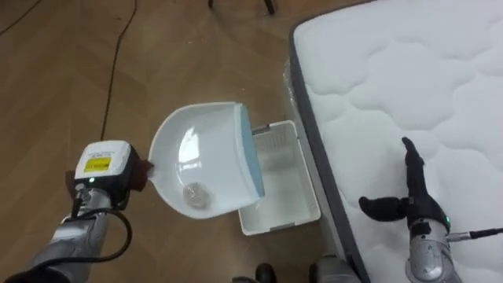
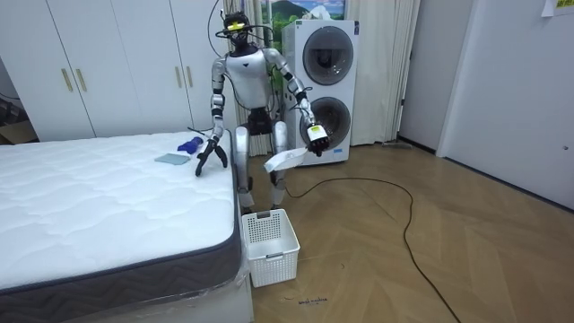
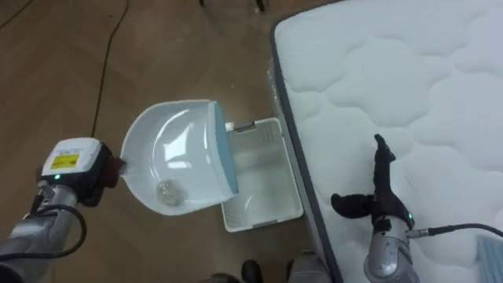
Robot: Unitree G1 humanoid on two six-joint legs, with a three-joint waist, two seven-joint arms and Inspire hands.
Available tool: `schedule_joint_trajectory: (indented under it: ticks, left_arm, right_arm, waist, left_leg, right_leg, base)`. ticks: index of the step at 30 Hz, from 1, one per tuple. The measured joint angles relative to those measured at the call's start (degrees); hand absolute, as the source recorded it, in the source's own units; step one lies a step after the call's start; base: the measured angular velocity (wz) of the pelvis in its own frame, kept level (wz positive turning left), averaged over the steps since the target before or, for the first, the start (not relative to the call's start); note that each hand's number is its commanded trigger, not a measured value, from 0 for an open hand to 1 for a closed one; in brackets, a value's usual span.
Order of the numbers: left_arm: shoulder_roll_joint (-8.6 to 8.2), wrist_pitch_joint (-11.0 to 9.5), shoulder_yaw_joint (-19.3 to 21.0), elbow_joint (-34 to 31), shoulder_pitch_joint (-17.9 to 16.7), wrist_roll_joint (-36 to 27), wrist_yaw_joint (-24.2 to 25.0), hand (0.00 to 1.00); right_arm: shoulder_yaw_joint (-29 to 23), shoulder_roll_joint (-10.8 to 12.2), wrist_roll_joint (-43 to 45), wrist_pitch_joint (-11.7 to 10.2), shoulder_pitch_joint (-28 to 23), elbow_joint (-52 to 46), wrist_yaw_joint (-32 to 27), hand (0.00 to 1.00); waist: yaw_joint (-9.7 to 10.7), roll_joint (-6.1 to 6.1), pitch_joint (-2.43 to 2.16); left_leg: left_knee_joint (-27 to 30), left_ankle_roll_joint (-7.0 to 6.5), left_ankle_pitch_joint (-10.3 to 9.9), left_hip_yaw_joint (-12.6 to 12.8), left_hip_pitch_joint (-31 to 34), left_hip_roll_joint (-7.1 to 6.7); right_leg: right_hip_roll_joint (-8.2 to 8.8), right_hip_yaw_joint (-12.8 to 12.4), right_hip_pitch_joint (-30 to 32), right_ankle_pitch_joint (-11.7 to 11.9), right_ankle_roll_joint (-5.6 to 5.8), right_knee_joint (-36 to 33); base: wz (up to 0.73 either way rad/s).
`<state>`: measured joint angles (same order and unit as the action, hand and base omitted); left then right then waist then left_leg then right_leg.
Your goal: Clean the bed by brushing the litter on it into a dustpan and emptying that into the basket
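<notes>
The right hand's (image 1: 409,203) fingers (image 1: 410,167) are stretched out straight with the thumb splayed to the side, holding nothing. They hover low over the white quilted mattress (image 1: 409,79), whose surface all around them is bare. The left hand (image 1: 118,174) sits under its white box. What shows of its fingers beside that box looks curled round the rear of a white dustpan (image 1: 204,169), which it carries in the air off the side of the bed. Just ahead of those fingers, in the deep end of the pan, lies one small crumpled clear scrap (image 1: 196,194). Farther out from them, the pan's blue lip (image 1: 253,153) hangs above a white slatted basket (image 1: 283,196), which stands on the wooden floor hard against the mattress edge. As I judge it, one piece of litter has been taken off the bed and brought to the bin but not yet tipped, since it lies at the closed end of the pan, away from the lip. Tilting the pan lip-down over the basket would finish that step. In the room view more remains on the mattress beyond the right hand's fingers: a crumpled blue item (image 2: 188,144) and, just beside it, a flat grey-green piece (image 2: 170,159). So the bed looks partly cleaned at best.
</notes>
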<state>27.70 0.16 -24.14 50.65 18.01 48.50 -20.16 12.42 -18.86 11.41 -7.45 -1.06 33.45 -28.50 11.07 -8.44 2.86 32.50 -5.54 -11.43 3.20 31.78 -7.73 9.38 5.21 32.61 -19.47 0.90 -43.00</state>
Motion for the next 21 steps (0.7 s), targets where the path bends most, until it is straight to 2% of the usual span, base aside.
schedule_joint_trajectory:
  ticks: [1, 2, 3, 5, 8, 11, 16, 18, 21]
  left_arm:
    - [0.87, -0.02, -1.40, 0.04, 0.48, 0.33, 0.79, 1.00]
    - [1.63, -0.02, -2.67, 0.12, 1.07, 1.00, 1.26, 1.00]
    - [2.52, -0.08, -3.83, 0.18, 1.66, 1.12, 1.85, 1.00]
    - [3.65, 0.01, -4.30, 0.23, 1.96, 1.23, 2.19, 1.00]
    - [5.55, 0.35, -5.65, 0.19, 2.77, 1.22, 2.62, 1.00]
    - [7.52, 1.14, -7.77, 0.58, 3.96, 1.09, 3.73, 1.00]
    - [9.45, 1.21, -8.24, 1.79, 4.97, 1.03, 6.05, 1.00]
    - [10.12, 1.59, -9.89, 2.40, 6.50, 1.12, 7.39, 1.00]
    - [11.18, 2.18, -9.99, 2.43, 7.59, 1.20, 8.61, 1.00]
  right_arm:
    - [0.00, -0.55, 0.05, -0.03, 0.07, -0.01, 0.00, 0.00]
    - [0.00, -1.33, 0.60, -0.18, 0.48, -0.01, 0.00, 0.00]
    - [-0.02, -1.66, 1.47, -0.27, 0.77, -0.01, 0.00, 0.00]
    - [-0.01, -1.61, 3.21, -0.58, 0.73, -0.01, -0.02, 0.00]
    - [0.03, -1.88, 4.95, -1.30, 0.65, -0.26, -0.25, 0.00]
    - [0.69, -1.95, 5.16, -1.50, 1.29, -1.22, -0.69, 0.00]
    - [1.98, -2.31, 6.17, -2.56, 1.81, -2.85, -0.80, 0.00]
    - [2.17, -2.87, 6.18, -2.85, 1.80, -3.25, -0.79, 0.00]
    - [2.17, -3.08, 6.46, -2.88, 1.85, -4.45, -0.68, 0.00]
  waist:
    - [0.52, -0.99, 0.01]
    - [1.43, -2.34, 0.23]
    - [1.91, -2.97, 0.31]
    - [2.80, -3.51, 0.28]
    - [3.64, -4.68, 0.61]
    - [4.14, -5.38, 0.67]
    - [5.84, -7.04, 0.79]
    - [6.09, -7.99, 0.81]
    - [6.13, -8.14, 0.79]
  left_leg:
    - [0.11, -0.02, -0.02, 0.17, 0.46, 0.06]
    - [0.13, -0.07, -0.03, 0.34, 0.80, 0.09]
    - [-0.21, -0.21, 0.01, 1.47, 0.60, 0.11]
    - [-0.37, -0.57, -0.17, 2.54, 0.10, 0.03]
    - [-0.92, -0.61, -0.20, 3.17, -0.38, -0.12]
    - [-1.32, -0.58, -0.22, 4.62, -0.18, -0.18]
    - [-2.09, -0.55, -0.20, 5.87, -0.18, -0.19]
    - [-2.21, -0.54, -0.21, 6.10, 0.32, -0.19]
    - [-2.32, -0.54, -0.21, 6.89, 0.91, -0.19]
  right_leg:
    - [-0.13, -0.05, 0.37, -0.01, 0.01, 0.02]
    - [0.06, 0.33, 0.45, -0.07, 0.10, 0.10]
    - [0.43, 0.09, 0.66, -0.33, 0.17, -0.42]
    - [0.60, -0.57, 0.75, -1.16, 0.42, -1.37]
    - [0.83, -1.00, 0.91, -1.52, 0.31, -1.85]
    - [0.86, -2.71, 2.57, -1.88, 0.19, -3.02]
    - [0.61, -4.17, 3.69, -2.13, 0.09, -3.63]
    - [0.60, -4.37, 4.36, -2.22, 0.15, -3.69]
    - [0.52, -5.24, 5.53, -2.24, 0.19, -4.15]
  base:
    - [0.06]
    - [0.08]
    - [0.08]
    - [0.00]
    - [-0.04]
    - [-0.15]
    - [-0.12]
    - [0.00]
    - [-0.08]
